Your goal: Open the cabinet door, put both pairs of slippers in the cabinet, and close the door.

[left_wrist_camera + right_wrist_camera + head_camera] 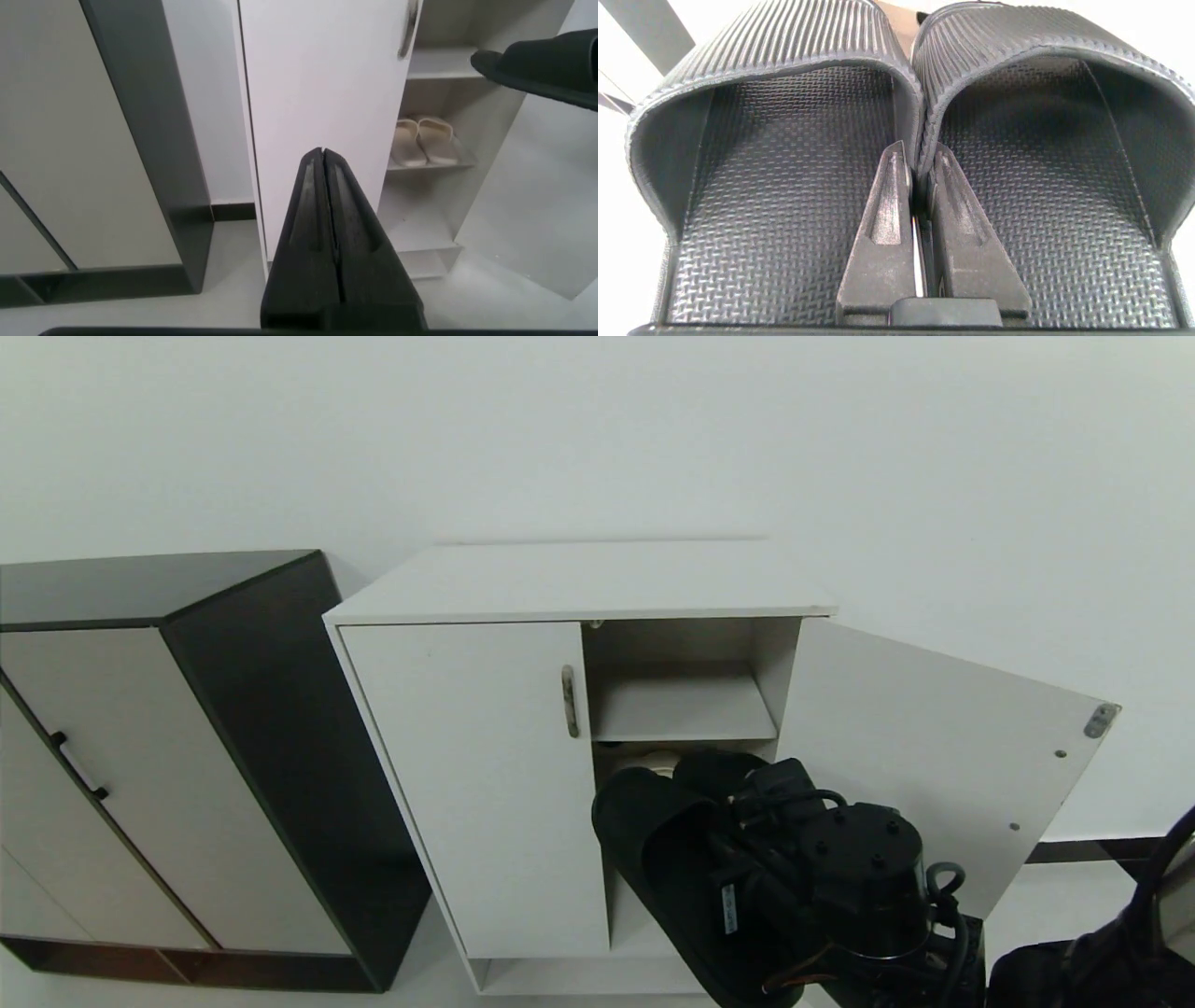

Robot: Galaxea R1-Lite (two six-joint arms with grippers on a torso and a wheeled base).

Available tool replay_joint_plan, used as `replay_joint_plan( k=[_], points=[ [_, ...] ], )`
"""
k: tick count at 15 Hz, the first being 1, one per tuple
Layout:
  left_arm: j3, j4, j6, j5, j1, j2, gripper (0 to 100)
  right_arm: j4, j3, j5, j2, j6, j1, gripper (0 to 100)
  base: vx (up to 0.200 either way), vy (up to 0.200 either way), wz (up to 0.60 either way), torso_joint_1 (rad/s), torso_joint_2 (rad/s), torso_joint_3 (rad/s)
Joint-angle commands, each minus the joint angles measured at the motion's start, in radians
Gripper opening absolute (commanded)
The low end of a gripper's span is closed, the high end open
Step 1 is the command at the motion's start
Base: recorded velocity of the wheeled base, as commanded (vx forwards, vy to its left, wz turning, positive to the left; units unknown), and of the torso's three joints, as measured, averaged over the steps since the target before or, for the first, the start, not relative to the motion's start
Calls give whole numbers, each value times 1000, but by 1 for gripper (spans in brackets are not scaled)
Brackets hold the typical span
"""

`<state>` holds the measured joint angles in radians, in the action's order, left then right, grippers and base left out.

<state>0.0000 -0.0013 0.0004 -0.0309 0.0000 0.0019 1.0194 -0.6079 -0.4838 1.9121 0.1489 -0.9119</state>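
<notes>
The white cabinet (579, 583) stands with its right door (934, 747) swung open and its left door (476, 784) shut. A beige pair of slippers (428, 142) lies on the middle shelf inside. My right gripper (915, 177) is shut on the black pair of slippers (658, 845), pinching their two inner edges together; it holds them in front of the open compartment, toes toward the shelves. The black pair's toe (542, 65) hangs level with the upper shelf. My left gripper (322, 159) is shut on nothing, low in front of the left door.
A dark cabinet (187, 747) with a pale door and black handle stands to the left, a narrow gap from the white one. The upper shelf (681, 709) and bottom shelf (420, 257) are bare. Light floor spreads in front.
</notes>
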Motion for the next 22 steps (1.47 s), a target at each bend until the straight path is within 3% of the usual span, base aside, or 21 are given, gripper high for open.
replay_joint_plan(
  k=[1, 10, 13, 15, 16, 18, 20, 22],
  points=[
    [0, 0, 1, 0, 0, 0, 0, 1, 0, -1, 11, -2, -1, 0, 0, 0, 0, -163, 481, 330],
    [0, 0, 0, 0, 0, 0, 0, 31, 5, -2, 16, -25, -2, 0, 0, 0, 0, -105, 459, 350],
    [0, -2, 0, 0, 0, 0, 0, 188, 11, -15, 87, -95, -2, 0, 0, 0, 0, -28, 388, 349],
    [0, 0, -2, 2, 0, 0, 0, 176, -49, -116, 100, -147, -1, 0, 0, 0, 0, -12, 132, 117],
    [0, 0, 0, 2, 0, 0, 0, 67, -136, -193, 88, -143, -1, 0, 0, 0, 0, -2, 51, 41],
    [0, 0, 0, 0, 0, 0, 0, -159, -228, -236, 15, -111, -2, 0, 0, 0, 0, 0, 0, 0],
    [0, 0, 0, 2, 0, 0, 0, -393, -352, -274, -35, 43, -18, 0, 0, 0, 0, 0, 0, 0],
    [0, 0, 0, 0, 0, 0, 0, -541, -489, -375, -38, 116, -18, 0, 0, 0, 0, 0, 0, 0]
  ],
)
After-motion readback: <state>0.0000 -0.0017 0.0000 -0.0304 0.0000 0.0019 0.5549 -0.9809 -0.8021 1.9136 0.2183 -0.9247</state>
